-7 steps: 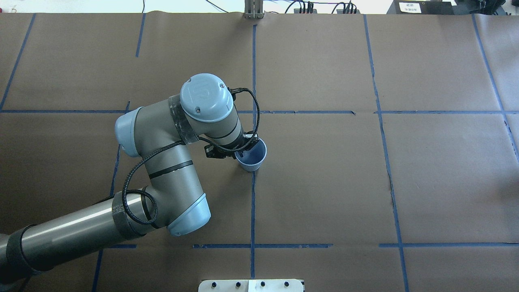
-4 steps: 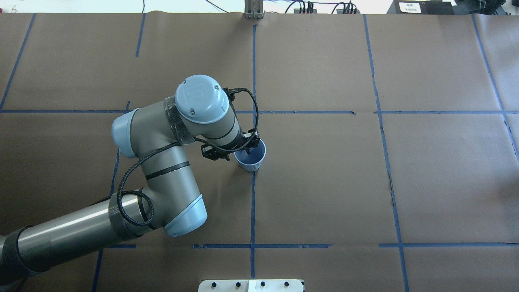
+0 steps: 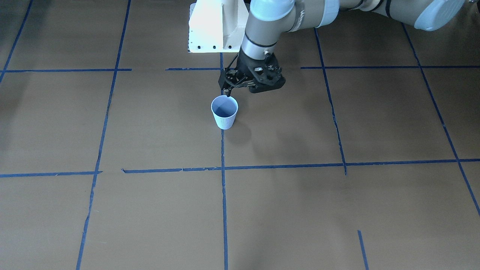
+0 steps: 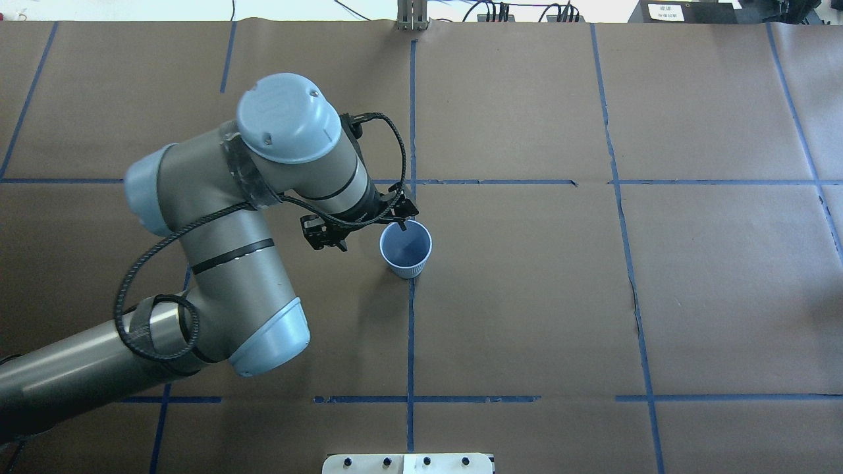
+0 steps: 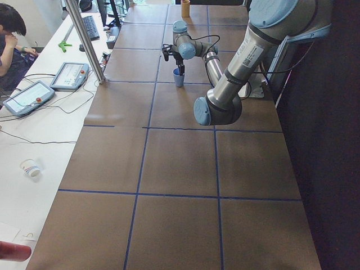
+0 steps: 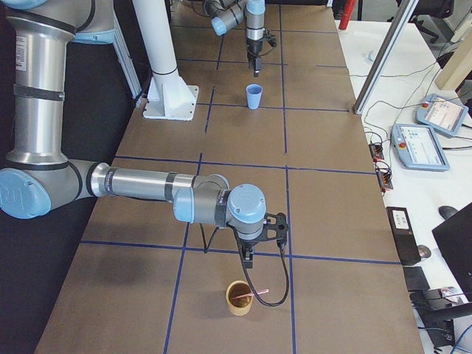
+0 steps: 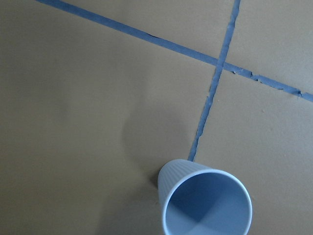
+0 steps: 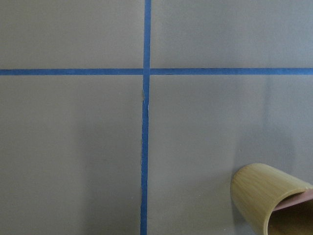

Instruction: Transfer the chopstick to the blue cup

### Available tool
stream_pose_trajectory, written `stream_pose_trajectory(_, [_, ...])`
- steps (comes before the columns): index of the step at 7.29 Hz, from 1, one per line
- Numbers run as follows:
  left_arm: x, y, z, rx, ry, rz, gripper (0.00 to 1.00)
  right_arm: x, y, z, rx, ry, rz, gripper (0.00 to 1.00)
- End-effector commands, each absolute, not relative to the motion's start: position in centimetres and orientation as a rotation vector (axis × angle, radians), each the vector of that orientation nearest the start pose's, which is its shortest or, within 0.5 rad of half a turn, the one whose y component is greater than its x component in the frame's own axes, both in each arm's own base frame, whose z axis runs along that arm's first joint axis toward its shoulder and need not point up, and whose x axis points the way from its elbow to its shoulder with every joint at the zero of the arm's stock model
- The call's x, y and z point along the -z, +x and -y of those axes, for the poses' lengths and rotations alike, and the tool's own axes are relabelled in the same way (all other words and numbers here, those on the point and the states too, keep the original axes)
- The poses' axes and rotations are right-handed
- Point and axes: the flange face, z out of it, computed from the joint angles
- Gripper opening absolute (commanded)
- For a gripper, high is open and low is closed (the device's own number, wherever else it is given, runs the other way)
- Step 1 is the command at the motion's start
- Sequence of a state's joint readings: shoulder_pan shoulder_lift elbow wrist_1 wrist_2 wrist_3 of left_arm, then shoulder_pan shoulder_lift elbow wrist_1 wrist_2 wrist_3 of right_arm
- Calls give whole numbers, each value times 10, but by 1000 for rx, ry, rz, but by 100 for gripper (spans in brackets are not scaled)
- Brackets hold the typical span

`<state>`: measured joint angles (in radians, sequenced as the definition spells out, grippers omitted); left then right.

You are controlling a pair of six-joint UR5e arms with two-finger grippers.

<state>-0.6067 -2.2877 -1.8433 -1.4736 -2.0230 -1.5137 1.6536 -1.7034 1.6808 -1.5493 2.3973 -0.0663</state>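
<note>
Chopstick (image 6: 256, 294) sits in tan bamboo cup (image 6: 237, 304) at desk's (image 4: 527, 296) end, tip over rim, well apart from blue cup (image 4: 406, 249). Right gripper (image 6: 248, 262) just above it, jaws: can't tell. Left gripper (image 3: 227, 91) over blue cup's rim, jaws wide open, empty.

**Robotics laboratory.** I work at a brown-paper-covered table (image 4: 527, 296) gridded with blue tape lines (image 4: 410, 329). Teach pendants (image 6: 422, 147) and a keyboard (image 5: 90, 27) lie on the white side bench (image 5: 50, 163), where a person (image 5: 11, 39) sits.
</note>
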Motion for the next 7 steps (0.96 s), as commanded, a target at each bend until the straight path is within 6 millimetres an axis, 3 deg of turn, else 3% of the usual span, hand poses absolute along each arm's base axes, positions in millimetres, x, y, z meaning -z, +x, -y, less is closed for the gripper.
stream_pose_trajectory(1, [-150,378,426,298,-97,-981,100,-674,99,420,-46,31,831,100])
stream_pose_trajectory(2, [-151,351,427,307,-93,-978,100,-680,104,411,-53,38,814,100])
stream_pose_trajectory(3, [-152,335,433,340,-91,-960,100,-695,122,402,-88,70,809,100])
stream_pose_trajectory(5, [-163,329,434,355,-94,-945,100,-733,137,397,-115,106,805,100])
stream_pose_trajectory(6, [-171,323,431,356,-92,-938,100,-768,136,392,-105,134,801,99])
stream_pose_trajectory(7, [-170,314,435,370,-83,-942,100,-783,137,394,-127,180,796,99])
